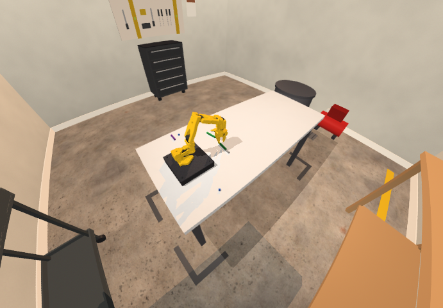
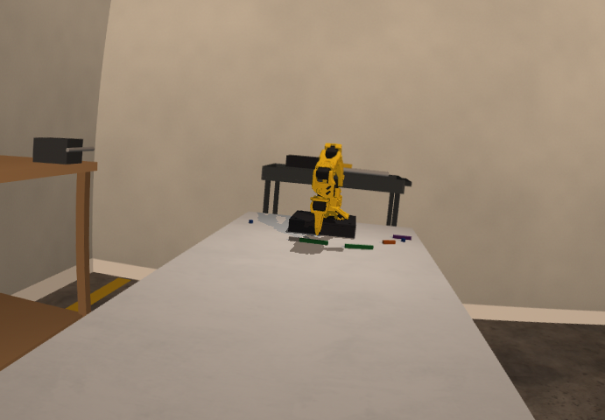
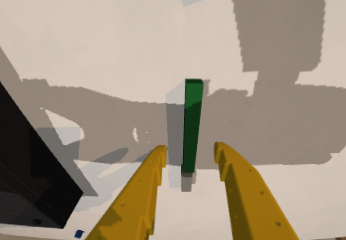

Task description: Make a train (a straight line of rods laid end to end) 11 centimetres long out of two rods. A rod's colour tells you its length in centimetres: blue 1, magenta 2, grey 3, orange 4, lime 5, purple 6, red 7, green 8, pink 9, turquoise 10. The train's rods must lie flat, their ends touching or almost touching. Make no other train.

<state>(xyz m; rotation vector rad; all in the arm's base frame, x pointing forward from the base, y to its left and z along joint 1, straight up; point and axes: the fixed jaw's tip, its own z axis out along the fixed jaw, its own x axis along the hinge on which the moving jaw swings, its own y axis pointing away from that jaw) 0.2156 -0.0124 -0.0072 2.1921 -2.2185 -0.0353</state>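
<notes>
Beside the black base plate (image 1: 209, 163) (image 2: 297, 227) (image 3: 36, 185), on its side toward the far end of the tabletop (image 1: 265, 119) (image 2: 288, 321) (image 3: 106, 40), a green rod (image 1: 223, 146) (image 2: 313, 241) (image 3: 193, 125) and a grey rod (image 1: 227, 151) (image 2: 293, 238) (image 3: 186, 182) lie flat, end to end. Eight and three make eleven, so I judge that the joining step is practically done. The claw (image 1: 222, 140) (image 2: 317, 233) (image 3: 190, 147) is over the green rod, its fingers somewhat apart and holding nothing. The next move, I think, asks for going straight up and away, without brushing the pair. The second green rod (image 1: 211, 135) (image 2: 359, 246) is well apart from this pair and should remain so.

It is not easy to see whether the joint is fully tight, because the grey rod is small and pale, and in the wrist view the green one partly covers it. From above, I cannot find the orange rod (image 2: 389, 241); probably the arm hides it. The claw's height over the plate's surroundings is also hard to tell.
</notes>
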